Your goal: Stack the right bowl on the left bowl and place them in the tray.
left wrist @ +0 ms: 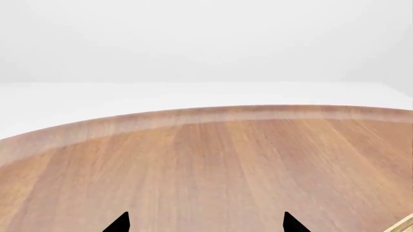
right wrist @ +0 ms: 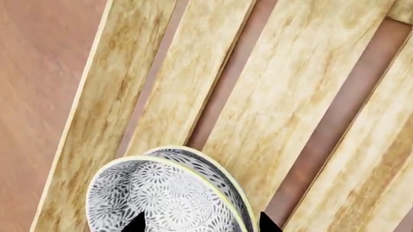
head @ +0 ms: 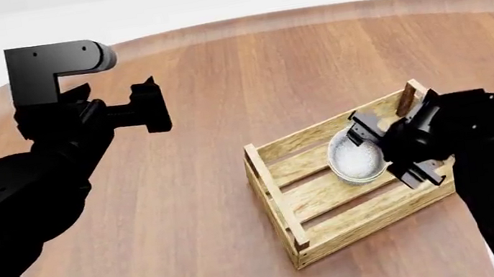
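Observation:
Two patterned grey-white bowls (head: 359,157) are nested one in the other and sit tilted over the floor of the light-wood slatted tray (head: 274,193). My right gripper (head: 382,156) straddles their right-hand rim and is open around it. In the right wrist view one fingertip is inside the bowls (right wrist: 168,193) and one outside, with my right gripper (right wrist: 203,224) above the tray slats (right wrist: 290,96). My left gripper (head: 153,106) is open, empty and raised above the table at the left, far from the tray. In its wrist view my left gripper (left wrist: 206,223) shows bare table, white floor beyond it and a bit of the tray at the lower right.
The round wooden table (head: 219,77) has its curved far edge in the left wrist view (left wrist: 226,113), with white floor beyond. A darker corner post (head: 408,97) of the tray stands just behind my right gripper.

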### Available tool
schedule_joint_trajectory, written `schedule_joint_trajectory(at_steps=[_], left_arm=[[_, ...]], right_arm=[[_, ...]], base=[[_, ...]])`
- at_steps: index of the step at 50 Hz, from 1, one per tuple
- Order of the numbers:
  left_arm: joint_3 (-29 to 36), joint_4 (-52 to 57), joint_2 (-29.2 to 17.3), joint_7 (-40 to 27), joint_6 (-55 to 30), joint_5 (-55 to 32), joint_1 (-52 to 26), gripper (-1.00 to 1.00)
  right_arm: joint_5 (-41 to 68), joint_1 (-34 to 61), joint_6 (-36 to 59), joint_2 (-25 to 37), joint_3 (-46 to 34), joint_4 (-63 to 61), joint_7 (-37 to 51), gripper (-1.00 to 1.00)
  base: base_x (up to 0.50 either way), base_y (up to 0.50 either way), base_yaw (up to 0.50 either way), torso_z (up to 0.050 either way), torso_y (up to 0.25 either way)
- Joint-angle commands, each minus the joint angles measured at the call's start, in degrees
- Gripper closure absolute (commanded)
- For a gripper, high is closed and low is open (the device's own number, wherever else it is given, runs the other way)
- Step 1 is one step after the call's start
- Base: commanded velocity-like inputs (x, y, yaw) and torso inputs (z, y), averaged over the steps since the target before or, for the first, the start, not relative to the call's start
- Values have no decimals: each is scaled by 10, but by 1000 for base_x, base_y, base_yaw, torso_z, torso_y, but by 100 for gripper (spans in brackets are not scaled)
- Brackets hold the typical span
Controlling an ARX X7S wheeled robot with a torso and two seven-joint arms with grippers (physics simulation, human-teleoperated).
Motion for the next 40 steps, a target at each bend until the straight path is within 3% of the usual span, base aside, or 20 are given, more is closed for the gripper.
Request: schedule_joint_trajectory(at_steps=[1, 9, 14, 21, 25, 28, 31, 32, 36, 37, 40], left_arm=[[0, -1, -1, -1, 2, -4, 1, -100], [0, -2, -2, -1, 5, -4, 3, -100], [1, -2, -2, -2, 5, -6, 2, -100], [-2, 3, -4, -5, 1, -12, 1, -100], [-3, 5, -3, -8, -2, -17, -1, -100], [-4, 7, -3, -9, -2, -19, 0, -100], [-1, 8, -3, -9, 1, -17, 5, -100], [-2, 9, -3, -9, 1, -18, 5, -100], [-4, 10, -3, -10, 3, -20, 9, -100], [-4, 10, -2, -10, 5, -20, 11, -100], [-4, 16, 0, -13, 5, -22, 13, -100]], right_arm=[[3, 12, -21, -3, -14, 0, -17, -100], [-29, 56, -229, -18, -113, 0, -54, -100], [-36, 90, -302, -26, -160, 0, -58, -100], [-28, 127, -310, -41, -195, 0, -74, -100], [-5, 155, -273, -48, -192, -4, -143, -100], [23, 39, -36, -132, -201, -259, -198, -100], [183, -80, 208, -136, -257, -517, -173, -100], [195, -98, 232, -131, -275, -603, -178, -100], [225, -204, 255, -117, -317, -940, -192, -100], [199, -274, 170, -95, -375, -999, -207, -100], [162, -347, 81, -70, -429, -1058, -203, -100]], base=[[0, 0, 0, 0, 0], [0, 0, 0, 0, 0], [0, 0, 0, 0, 0], [0, 0, 0, 0, 0], [0, 0, 0, 0, 0], [0, 0, 0, 0, 0], [0, 0, 0, 0, 0], [0, 0, 0, 0, 0], [0, 0, 0, 0, 0], [0, 0, 0, 0, 0], [0, 0, 0, 0, 0]])
